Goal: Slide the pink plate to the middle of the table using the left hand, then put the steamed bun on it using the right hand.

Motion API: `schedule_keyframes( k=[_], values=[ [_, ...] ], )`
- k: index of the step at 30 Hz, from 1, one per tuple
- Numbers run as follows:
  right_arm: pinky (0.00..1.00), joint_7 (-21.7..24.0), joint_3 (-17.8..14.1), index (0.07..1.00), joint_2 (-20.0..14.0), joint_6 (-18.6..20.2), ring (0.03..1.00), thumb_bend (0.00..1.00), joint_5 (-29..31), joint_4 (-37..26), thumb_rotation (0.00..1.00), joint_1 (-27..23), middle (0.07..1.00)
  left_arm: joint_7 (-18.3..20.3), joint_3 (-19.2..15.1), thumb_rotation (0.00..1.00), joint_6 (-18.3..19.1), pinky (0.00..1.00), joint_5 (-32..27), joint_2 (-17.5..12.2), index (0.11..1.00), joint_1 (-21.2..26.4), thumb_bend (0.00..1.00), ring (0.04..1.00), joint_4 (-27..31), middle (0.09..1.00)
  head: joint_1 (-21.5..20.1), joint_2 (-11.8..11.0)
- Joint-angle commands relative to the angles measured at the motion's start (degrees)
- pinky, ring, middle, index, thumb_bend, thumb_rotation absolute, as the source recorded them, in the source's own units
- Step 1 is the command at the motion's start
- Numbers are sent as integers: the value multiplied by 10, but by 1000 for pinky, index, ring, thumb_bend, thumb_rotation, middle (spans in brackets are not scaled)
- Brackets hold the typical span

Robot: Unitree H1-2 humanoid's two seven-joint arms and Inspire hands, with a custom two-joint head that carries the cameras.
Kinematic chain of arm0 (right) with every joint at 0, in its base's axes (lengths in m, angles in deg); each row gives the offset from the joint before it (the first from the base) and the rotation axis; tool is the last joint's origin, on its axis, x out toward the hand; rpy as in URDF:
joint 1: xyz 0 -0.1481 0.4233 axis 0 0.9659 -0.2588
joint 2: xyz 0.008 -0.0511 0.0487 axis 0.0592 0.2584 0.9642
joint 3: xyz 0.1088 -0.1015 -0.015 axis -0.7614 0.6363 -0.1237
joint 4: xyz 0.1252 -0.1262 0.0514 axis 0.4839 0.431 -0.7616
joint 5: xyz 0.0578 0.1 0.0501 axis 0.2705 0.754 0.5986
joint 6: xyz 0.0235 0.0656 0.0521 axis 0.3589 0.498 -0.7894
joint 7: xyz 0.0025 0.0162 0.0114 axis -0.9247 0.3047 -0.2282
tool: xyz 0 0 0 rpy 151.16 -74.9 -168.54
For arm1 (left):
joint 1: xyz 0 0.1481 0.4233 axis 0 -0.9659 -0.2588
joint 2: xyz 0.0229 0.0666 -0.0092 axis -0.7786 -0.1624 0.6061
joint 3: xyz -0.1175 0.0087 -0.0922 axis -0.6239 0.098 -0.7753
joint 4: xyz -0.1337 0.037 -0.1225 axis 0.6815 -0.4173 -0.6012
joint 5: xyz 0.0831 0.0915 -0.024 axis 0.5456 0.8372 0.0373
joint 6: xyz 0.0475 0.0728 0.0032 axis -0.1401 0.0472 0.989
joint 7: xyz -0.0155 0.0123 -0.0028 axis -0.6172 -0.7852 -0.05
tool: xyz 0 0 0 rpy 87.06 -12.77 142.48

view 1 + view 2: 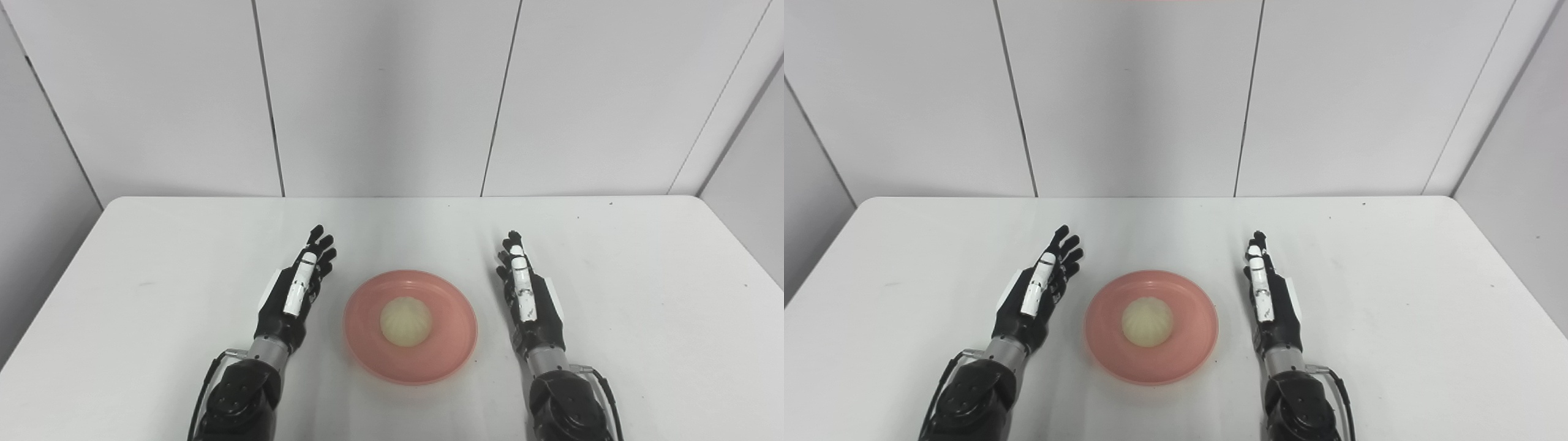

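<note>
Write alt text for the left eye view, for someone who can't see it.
A steamed bun sits in the middle of a pink plate on a white table. The left hand and right hand are open, one each side of the plate, touching neither it nor the bun. Grey wall panels stand behind.

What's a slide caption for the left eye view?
Steamed bun on pink plate mid-table, open left hand and right hand flanking it.

a white table [184, 257] fills the lower frame; pale grey wall panels [380, 92] with dark seams fill the upper frame.
</note>
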Motion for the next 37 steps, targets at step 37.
schedule_keyframes(
  k=[37],
  values=[
    [980, 8, -1, 986, -28, -54, 968, 267, 15, 105, 1000, -25, 978, -7, 1, 1000, 61, 982, 15, -4, 985, -30, 358, 960, -12, 976, 7, 0]
  ],
)
